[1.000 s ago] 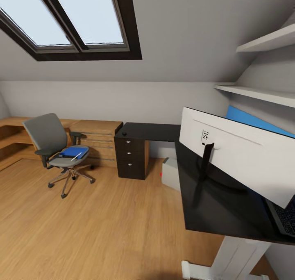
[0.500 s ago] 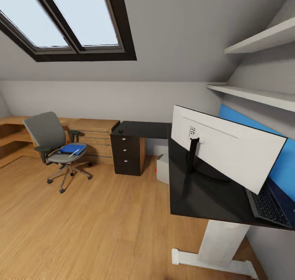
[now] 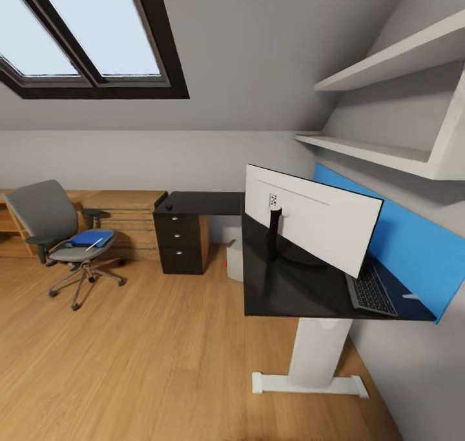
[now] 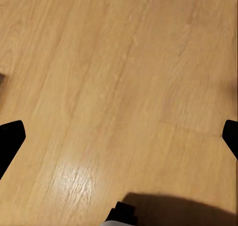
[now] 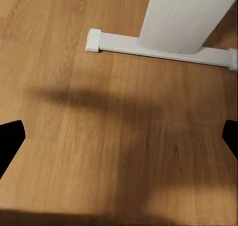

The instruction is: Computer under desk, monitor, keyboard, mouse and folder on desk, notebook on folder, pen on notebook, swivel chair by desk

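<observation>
Two hands are being held w/ fingers apart over the wooden floor [image 4: 119,77], nothing gripped; the bright blue flat folder [image 3: 89,238] is being carried by the grey-padded swivel chair [image 3: 48,225], well apart from the glossy black worktop [image 3: 290,286].

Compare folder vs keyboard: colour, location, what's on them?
The folder is bright blue; the keyboard is grey with dark keys. The folder lies on the chair seat; the keyboard lies on the desk behind the monitor. A white pen rests on the folder; the keyboard carries nothing. Both lie flat.
</observation>
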`<state>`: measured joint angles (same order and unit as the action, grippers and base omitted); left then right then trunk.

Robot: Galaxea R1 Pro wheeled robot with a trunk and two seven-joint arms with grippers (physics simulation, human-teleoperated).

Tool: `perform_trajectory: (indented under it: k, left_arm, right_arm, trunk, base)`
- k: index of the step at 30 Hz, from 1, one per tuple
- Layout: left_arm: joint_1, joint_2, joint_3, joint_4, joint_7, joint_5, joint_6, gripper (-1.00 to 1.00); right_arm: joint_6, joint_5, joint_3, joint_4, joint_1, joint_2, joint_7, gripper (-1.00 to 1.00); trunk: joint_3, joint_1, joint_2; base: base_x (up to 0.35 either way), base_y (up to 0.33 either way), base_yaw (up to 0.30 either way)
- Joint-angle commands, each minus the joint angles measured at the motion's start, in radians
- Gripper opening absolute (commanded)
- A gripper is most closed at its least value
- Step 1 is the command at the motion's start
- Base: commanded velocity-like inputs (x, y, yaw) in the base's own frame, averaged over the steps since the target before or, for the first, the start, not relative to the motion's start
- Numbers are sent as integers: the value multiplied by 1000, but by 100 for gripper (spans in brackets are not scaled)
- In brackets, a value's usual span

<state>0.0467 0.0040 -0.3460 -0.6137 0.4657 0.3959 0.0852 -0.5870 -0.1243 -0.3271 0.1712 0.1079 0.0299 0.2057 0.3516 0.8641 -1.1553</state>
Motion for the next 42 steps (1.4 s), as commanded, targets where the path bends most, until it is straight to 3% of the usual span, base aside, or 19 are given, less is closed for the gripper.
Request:
perform_trajectory:
  k: [1, 6, 10, 11, 13, 16, 18, 20, 21, 26, 30, 32, 33, 39, 42]
  left_arm:
    - [1, 1, -7, 0, 7, 11, 7, 100]
    - [1, 1, -7, 0, 7, 11, 7, 100]
    - [1, 2, -7, 0, 7, 11, 7, 100]
    - [1, 3, -7, 0, 7, 11, 7, 100]
    - [1, 4, -7, 0, 7, 11, 7, 100]
    - [1, 4, -6, 0, 7, 11, 7, 100]
    - [1, 4, -6, 0, 7, 11, 7, 100]
    - [1, 5, -5, 0, 7, 11, 7, 100]
    - [1, 5, -5, 0, 7, 12, 7, 100]
    - [1, 5, -4, 0, 7, 12, 8, 100]
    - [1, 5, -4, 1, 7, 12, 32, 100]
    - [1, 5, -4, 3, 7, 13, 65, 100]
    - [1, 5, -4, 7, 7, 13, 80, 100]
    - [1, 4, -4, 20, 7, 14, 93, 100]
    - [1, 5, -4, 23, 7, 13, 98, 100]
  right_arm:
    - [-4, -10, -9, -1, 1, 0, 3, 100]
    - [-5, -11, -8, -1, 1, -1, 3, 100]
    - [-6, -12, -7, 22, 4, -25, 6, 100]
    - [1, -28, 15, 112, 10, -82, 16, 100]
    - [3, -57, 56, 178, 11, -111, 23, 100]
    - [14, -123, 153, 303, 11, -134, 28, 100]
    - [26, -144, 190, 357, 12, -139, 29, 100]
    - [89, -167, 250, 470, 12, -144, 31, 100]
    - [114, -170, 261, 498, 12, -145, 31, 100]
    - [416, -180, 366, 804, 12, -151, 33, 100]
    - [619, -180, 458, 968, 12, -157, 32, 100]
    - [785, -182, 530, 1092, 16, -175, 30, 100]
    - [888, -184, 565, 1163, 33, -196, 29, 100]
    - [1002, -184, 596, 1216, 95, -224, 23, 100]
    - [966, -176, 594, 1115, 110, -228, 18, 100]
  trunk:
    - [1, 0, -1]
    - [-5, 0, -1]
    - [-5, 0, -1]
    - [-5, 0, -1]
    - [-5, 0, -1]
    - [-5, 0, -1]
    - [-5, 0, -1]
    - [-5, 0, -1]
    - [-5, 0, -1]
    - [-5, 0, -1]
    - [-5, 0, -1]
    - [-5, 0, -1]
    - [-5, 0, -1]
    - [-5, 0, -1]
    - [-5, 0, -1]
  base:
    - [-24, 0, -275]
    - [-4, 0, -212]
    - [0, -87, -8]
    - [0, -13, -1]
    - [0, -8, -1]
    - [0, -3, 0]
    - [0, -2, 0]
    - [0, 0, 0]
    - [0, 0, 0]
    - [0, 0, 0]
    - [0, 0, 0]
    - [0, -3, 0]
    - [0, -79, 0]
    - [0, -198, 0]
    - [0, -295, 0]
